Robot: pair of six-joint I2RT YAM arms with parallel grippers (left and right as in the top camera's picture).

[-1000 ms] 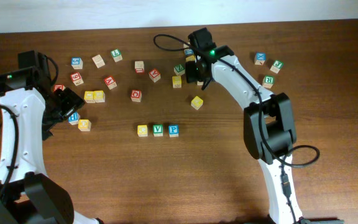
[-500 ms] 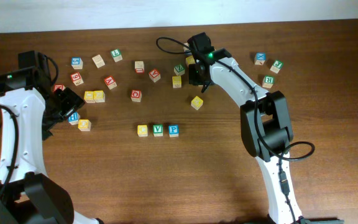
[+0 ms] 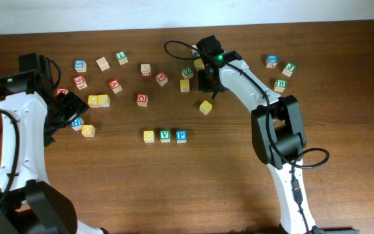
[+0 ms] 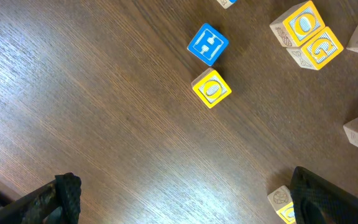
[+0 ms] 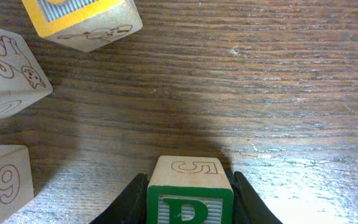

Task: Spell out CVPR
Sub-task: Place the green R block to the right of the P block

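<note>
A row of three blocks lies at the table's middle: yellow C (image 3: 149,136), green V (image 3: 165,135), blue P (image 3: 181,136). My right gripper (image 3: 207,80) is at the back among loose blocks. In the right wrist view my right gripper (image 5: 190,202) is shut on a green-framed block (image 5: 190,186) with a "5" on its side. Only the top of its green letter shows, so it reads as P or R. My left gripper (image 3: 69,112) hangs open and empty at the left; in the left wrist view its fingers (image 4: 61,196) stand wide apart over bare wood.
Loose blocks lie around the right gripper: a yellow one (image 3: 205,106), a yellow one (image 3: 185,85), a green one (image 3: 187,71), a red one (image 3: 162,78). Several more stretch along the back left, and three (image 3: 280,84) sit at the back right. A blue (image 4: 207,44) and a yellow block (image 4: 211,88) lie below the left gripper.
My right arm has shifted slightly at the back of the table, and has now closed on the green block. The left arm and the row of three blocks have not moved.
</note>
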